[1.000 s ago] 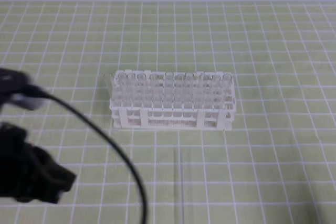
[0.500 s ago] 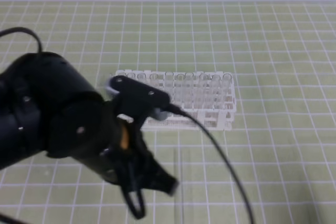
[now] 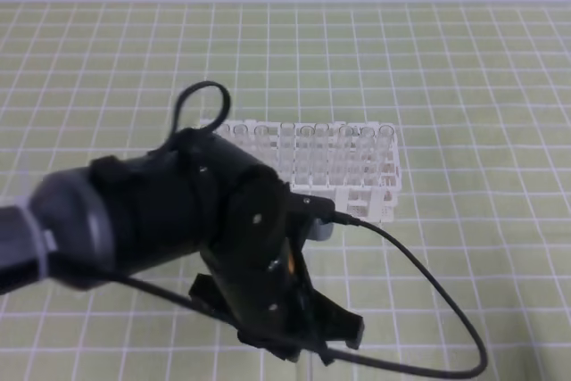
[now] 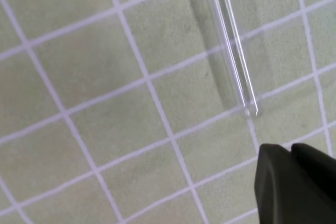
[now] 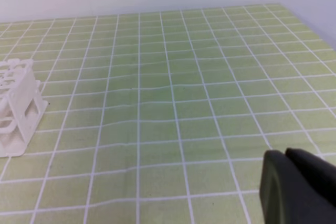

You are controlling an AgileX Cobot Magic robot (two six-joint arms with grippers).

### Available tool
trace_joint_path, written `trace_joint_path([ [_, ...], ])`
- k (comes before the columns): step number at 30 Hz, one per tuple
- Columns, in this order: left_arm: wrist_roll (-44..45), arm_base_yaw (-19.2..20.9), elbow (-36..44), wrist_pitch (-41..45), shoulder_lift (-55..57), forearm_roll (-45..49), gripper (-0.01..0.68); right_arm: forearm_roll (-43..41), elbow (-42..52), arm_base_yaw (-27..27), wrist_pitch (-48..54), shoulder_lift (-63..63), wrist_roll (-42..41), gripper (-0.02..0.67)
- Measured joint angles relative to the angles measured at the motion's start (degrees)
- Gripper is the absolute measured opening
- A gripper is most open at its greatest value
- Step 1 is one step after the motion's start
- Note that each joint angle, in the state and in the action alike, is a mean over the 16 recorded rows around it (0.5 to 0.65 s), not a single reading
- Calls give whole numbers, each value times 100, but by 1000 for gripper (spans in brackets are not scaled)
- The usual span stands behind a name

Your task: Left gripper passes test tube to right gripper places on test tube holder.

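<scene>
Test tube (image 4: 231, 51) down flat on the green gridded table (image 3: 464, 69), and that's the close-up from the left wrist camera: clear glass lying along the mat, running from the top edge at about twelve o'clock down toward five o'clock, one end resting right by a white grid line. Just below that end, at the five o'clock corner, sits the dark tip of the left gripper (image 4: 296, 184), near the tube but apart from it, nothing between the fingers that I can see, and how wide they stand I cannot tell from this angle. From the high view the left arm fills the lower middle, a big black body with a grey sleeve off at nine o'clock and a black cable (image 3: 419, 283) looping out toward four o'clock; the left gripper points down at six o'clock, right at the bottom edge. Behind it, at about one o'clock from the arm, the white test tube holder (image 3: 357, 171) stands upright with clear tubes in its holes, its left part hidden by the arm. Over on the right wrist view, the right gripper (image 5: 299, 187) shows only a dark tip at five o'clock, fingers closed together and holding nothing, with the holder's corner at nine o'clock, well apart.
</scene>
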Motion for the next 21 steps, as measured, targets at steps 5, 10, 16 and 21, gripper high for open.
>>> trace_joint_path([
  [5,-213,0,-157,35,420,-143,264,0,0,0,0,0,0,-17],
  [10,-476,-1,-299,22,764,-192,408,0,0,0,0,0,0,-17],
  [16,-791,-3,-384,-125,1066,-170,492,0,0,0,0,0,0,-17],
  [21,-911,-5,-403,-268,1212,-120,486,0,0,0,0,0,0,-17],
])
